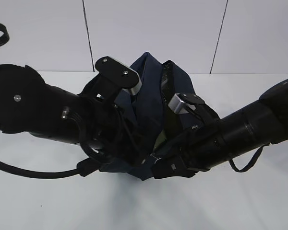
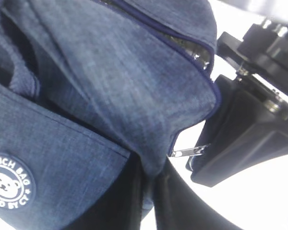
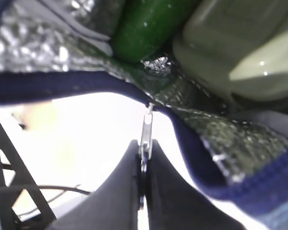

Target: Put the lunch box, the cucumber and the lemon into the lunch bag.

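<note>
Lunch bag first: the large dark navy fabric lunch bag point(image 1: 151, 91) with silver foil lining stands on the white table point(image 1: 144, 206), between your two arms at the middle of the exterior view, its top edge rising to a peak behind them. Its mouth is still partly open on the right side, where the right wrist view looks straight in.

Inside, you can see the flat lunch box point(image 3: 235, 48) with its pale sage-green lid lying against the foil, and beside it the rounded end of the long dark green glossy cucumber point(image 3: 144, 28). The lemon is not visible in any view, so you cannot tell whether it is already in.

Your left hand point(image 2: 153, 191) has its jaws together on a fold of the bag's navy fabric low on the near side, close to the round white bear logo point(image 2: 7, 184).

Your right hand point(image 3: 144, 167) is clamped on the small metal zipper pull point(image 3: 146, 132), which hangs from the blue-edged rim directly above the fingertips. The pull's long axis runs in line with the hand, so the track leads away along the rim; judged from this, the right hand is the one placed to draw the zipper while the left steadies the bag.
</note>
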{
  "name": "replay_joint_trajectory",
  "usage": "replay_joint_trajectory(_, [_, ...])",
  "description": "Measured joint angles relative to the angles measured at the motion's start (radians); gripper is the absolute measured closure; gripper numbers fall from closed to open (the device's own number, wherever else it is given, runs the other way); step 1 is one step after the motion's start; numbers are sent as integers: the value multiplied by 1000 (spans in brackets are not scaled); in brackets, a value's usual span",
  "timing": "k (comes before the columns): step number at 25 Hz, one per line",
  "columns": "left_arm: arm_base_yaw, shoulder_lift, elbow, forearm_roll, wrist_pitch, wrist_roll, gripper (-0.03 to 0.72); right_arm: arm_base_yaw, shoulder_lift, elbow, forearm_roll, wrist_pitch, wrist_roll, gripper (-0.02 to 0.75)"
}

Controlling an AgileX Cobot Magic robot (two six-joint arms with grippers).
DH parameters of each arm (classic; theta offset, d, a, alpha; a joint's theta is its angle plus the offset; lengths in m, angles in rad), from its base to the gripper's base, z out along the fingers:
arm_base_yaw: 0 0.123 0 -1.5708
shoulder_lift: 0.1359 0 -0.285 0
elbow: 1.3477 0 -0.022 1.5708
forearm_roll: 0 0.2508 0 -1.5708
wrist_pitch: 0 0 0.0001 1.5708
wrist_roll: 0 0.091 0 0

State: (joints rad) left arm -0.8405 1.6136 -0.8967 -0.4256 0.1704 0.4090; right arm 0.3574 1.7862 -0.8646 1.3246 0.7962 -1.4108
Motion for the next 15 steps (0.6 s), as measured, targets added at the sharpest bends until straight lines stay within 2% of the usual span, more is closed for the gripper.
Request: replay_joint_trajectory(15, [0,0,-1,-2,0,0,677,0,-55,0,-77,-37,47,717])
